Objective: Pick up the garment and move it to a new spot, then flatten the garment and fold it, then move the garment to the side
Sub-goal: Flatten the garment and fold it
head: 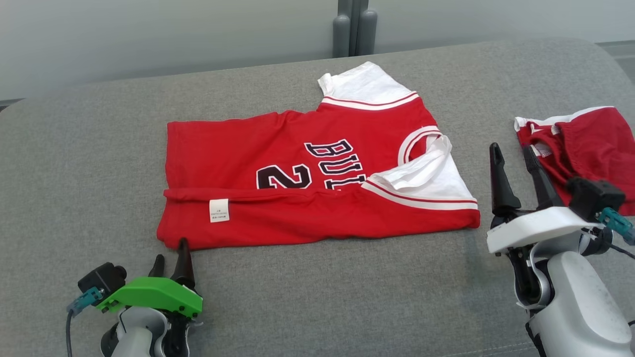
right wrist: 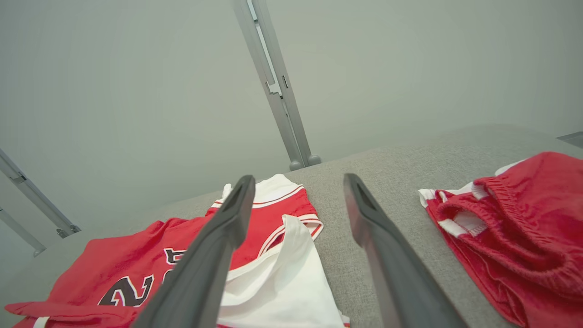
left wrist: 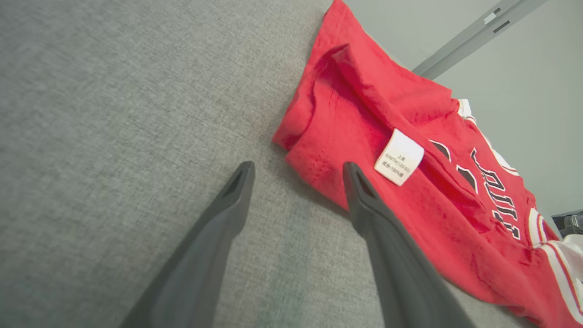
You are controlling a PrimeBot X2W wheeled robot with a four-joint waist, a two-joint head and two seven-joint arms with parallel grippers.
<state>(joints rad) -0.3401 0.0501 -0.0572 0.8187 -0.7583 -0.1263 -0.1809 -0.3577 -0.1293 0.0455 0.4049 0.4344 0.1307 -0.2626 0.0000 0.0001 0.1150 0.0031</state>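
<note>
While both pincers stand wide apart and hold nothing, the red jersey [head: 297, 220] lies flat on the grey cushion [head: 347, 292], to the left of the red shorts [head: 590, 144] and clear of them, with bare grey between the two. Its near long edge is turned over on itself, so the white care label [head: 219, 209] faces up on the half far from the shorts. A white sleeve [head: 431, 181] is folded across the end nearest the shorts.

The right gripper [head: 512, 148] hangs raised between the shorts and that sleeve end, touching neither. The left gripper [head: 171, 250] sits low at the jersey corner farthest from the shorts. In the left wrist view one finger reaches over the red hem, though I cannot tell whether it touches the cloth.

I judge the jersey light, thin and quite limp. It should sag from any single grip and drag easily over the rough cushion, and the turned-over edge is likely to fall open if only the top layer is caught. The sound places to hold look like the two ends of that doubled edge (the corner far from the shorts for the left, the white-striped corner near the shorts for the right), pinching both layers together and pressing slightly into the soft cushion to get under them
</note>
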